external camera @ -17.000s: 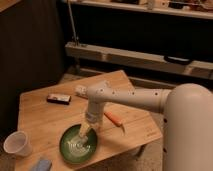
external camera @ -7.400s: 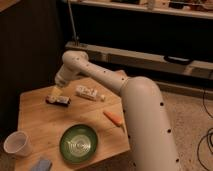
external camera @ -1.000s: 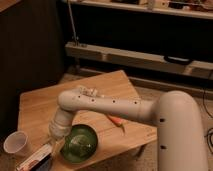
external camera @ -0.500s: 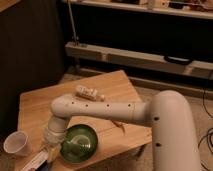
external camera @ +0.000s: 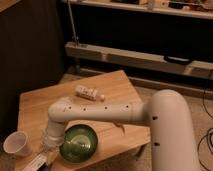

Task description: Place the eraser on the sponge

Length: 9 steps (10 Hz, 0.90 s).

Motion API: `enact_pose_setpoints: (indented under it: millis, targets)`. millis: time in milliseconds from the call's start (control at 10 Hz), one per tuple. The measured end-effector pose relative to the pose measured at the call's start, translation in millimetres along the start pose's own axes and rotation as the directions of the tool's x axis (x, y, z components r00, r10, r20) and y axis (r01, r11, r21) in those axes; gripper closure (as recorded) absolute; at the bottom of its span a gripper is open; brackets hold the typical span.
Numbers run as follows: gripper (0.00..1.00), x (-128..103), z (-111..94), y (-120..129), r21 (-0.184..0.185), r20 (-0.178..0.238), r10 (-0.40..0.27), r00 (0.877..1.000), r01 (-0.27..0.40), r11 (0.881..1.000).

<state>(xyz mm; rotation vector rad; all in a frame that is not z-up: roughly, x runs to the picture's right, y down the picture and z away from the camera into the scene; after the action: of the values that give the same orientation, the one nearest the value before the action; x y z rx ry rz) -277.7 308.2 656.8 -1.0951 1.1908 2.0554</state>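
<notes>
My gripper (external camera: 46,151) hangs low over the table's front left corner, between the white paper cup (external camera: 15,144) and the green plate (external camera: 79,144). The arm bends at an elbow (external camera: 61,107) and comes slanting down to it. Right under the gripper, at the bottom edge of the camera view, lies a pale elongated shape (external camera: 35,163). I cannot tell whether that is the eraser, the sponge, or both stacked. Neither one shows clearly on its own.
A white tube-like bottle (external camera: 89,93) lies at the back middle of the wooden table (external camera: 35,102). The orange stick (external camera: 119,125) peeks out behind the forearm. Metal shelving (external camera: 140,55) runs along the back. The table's right edge drops to the floor.
The wrist has slid a little further left toward the front left corner, next to the cup. The plate, cup and bottle have stayed where they were.
</notes>
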Motion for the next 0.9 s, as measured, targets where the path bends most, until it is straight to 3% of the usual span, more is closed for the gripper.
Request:
enact_pose_setpoints:
  millis: [200, 400, 900]
  targets:
    - [0.37, -5.0, 6.7, 2.3, -0.006, 0.016, 0.008, 1.000, -0.008, 1.000]
    - [0.22, -9.6, 12.8, 4.7, -0.004, 0.025, 0.020, 1.000, -0.020, 1.000]
    - [0.20, -12.3, 20.8, 12.7, -0.008, 0.017, 0.078, 0.997, -0.078, 0.997]
